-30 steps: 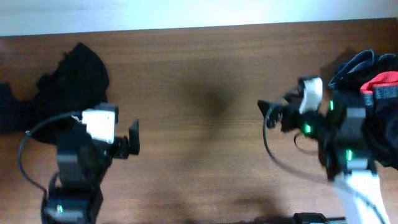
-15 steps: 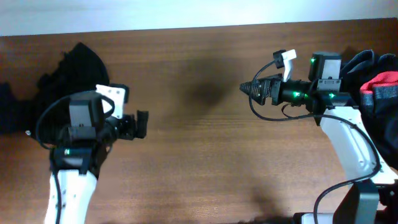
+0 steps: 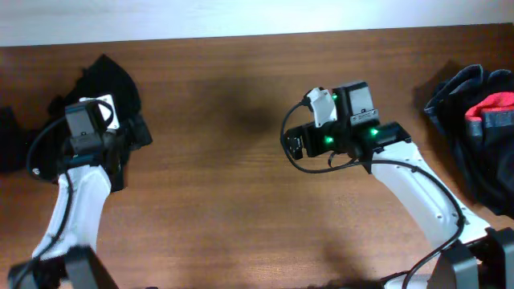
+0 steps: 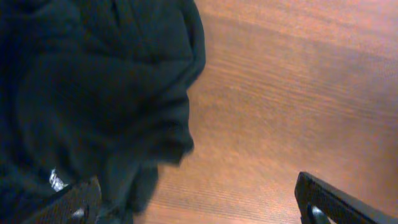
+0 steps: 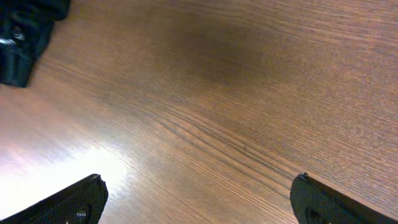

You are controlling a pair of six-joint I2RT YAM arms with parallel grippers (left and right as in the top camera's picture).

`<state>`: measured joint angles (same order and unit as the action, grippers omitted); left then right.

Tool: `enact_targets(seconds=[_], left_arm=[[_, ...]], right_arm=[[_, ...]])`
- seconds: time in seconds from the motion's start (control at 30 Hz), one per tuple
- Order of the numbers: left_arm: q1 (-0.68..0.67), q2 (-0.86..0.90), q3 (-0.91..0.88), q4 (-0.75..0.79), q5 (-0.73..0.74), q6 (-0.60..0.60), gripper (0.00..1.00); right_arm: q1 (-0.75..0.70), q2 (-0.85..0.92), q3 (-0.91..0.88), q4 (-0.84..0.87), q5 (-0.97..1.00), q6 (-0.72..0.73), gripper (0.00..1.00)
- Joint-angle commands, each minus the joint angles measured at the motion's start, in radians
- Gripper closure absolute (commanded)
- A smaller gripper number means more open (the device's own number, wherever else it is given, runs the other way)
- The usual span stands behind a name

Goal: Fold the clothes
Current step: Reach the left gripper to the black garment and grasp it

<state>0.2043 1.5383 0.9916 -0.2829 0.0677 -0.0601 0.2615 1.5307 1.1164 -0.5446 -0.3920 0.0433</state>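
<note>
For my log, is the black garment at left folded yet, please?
Not folded: the black garment lies crumpled in an irregular heap, its cloth bunched.

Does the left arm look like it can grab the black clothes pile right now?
Not yet. The left pincer is open above the edge of the black clothes, still too high to grab the cloth, and nothing sits between them.

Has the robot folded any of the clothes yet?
Not yet. Nothing looks folded: the black clothes and the dark and red pile both lie crumpled. In hand: the left gripper hovers open at the black clothes' edge, holding nothing; the right gripper is open over bare table. All the folding is left.
</note>
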Motion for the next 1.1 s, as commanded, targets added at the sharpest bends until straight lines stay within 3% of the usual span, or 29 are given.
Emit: enact_targets(seconds=[0.0, 0.33, 0.7, 0.77, 0.87, 0.97, 1.07], left_arm=[[0.002, 0.097, 0.013, 0.067, -0.034, 0.146, 0.01], [0.002, 0.214, 0.013, 0.168, -0.171, 0.212, 0.01], [0.002, 0.319, 0.013, 0.222, -0.259, 0.212, 0.11], [0.001, 0.33, 0.013, 0.232, -0.258, 0.212, 0.28], [0.001, 0.332, 0.013, 0.246, -0.257, 0.212, 0.7], [0.001, 0.332, 0.014, 0.253, -0.257, 0.203, 0.89], [0.0, 0.315, 0.021, 0.24, -0.256, 0.138, 0.96]], right_arm=[[0.026, -0.005, 0.017, 0.001, 0.087, -0.013, 0.01], [0.026, -0.005, 0.017, -0.002, 0.087, -0.013, 0.01], [0.026, -0.005, 0.017, -0.027, 0.087, -0.013, 0.01], [0.026, -0.005, 0.017, -0.027, 0.087, -0.013, 0.01], [0.026, -0.005, 0.017, -0.027, 0.087, -0.013, 0.01], [0.026, -0.005, 0.017, -0.027, 0.087, -0.013, 0.01], [0.026, -0.005, 0.017, -0.021, 0.09, -0.013, 0.01]])
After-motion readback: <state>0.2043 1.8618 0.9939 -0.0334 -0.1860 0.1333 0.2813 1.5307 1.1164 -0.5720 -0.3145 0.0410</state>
